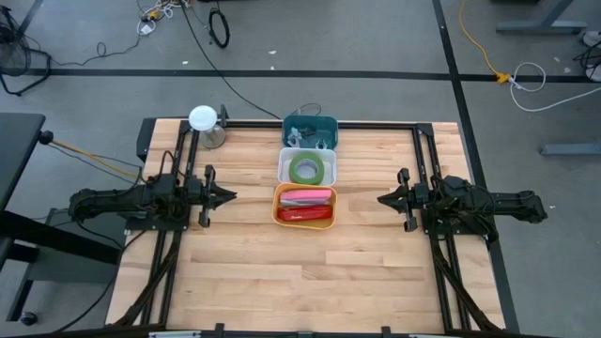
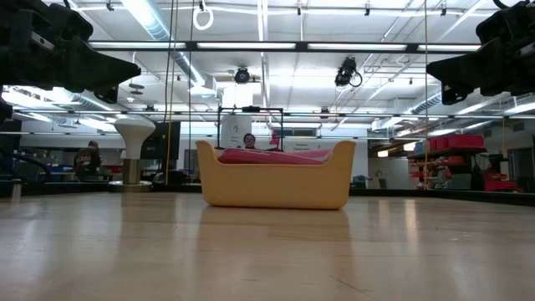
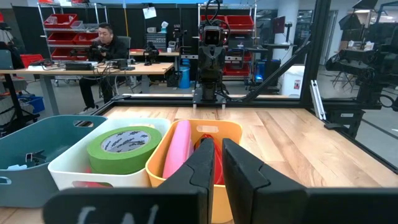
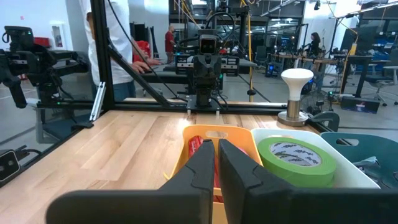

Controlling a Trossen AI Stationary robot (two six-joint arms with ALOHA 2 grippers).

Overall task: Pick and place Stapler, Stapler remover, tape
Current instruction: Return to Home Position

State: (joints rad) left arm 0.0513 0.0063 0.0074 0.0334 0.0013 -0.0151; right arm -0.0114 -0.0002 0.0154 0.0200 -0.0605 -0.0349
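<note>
Black fingers on both grippers are nearly touching, nothing held. Left gripper and right gripper hover at opposite sides of the table, facing each other, well apart from the bin row between them. Green tape lies in the white bin, staplers in the orange bin, removers in the teal bin. Reads as the homing step, with the sorting looking finished. Next move: park the arms, no grasp needed.
</note>
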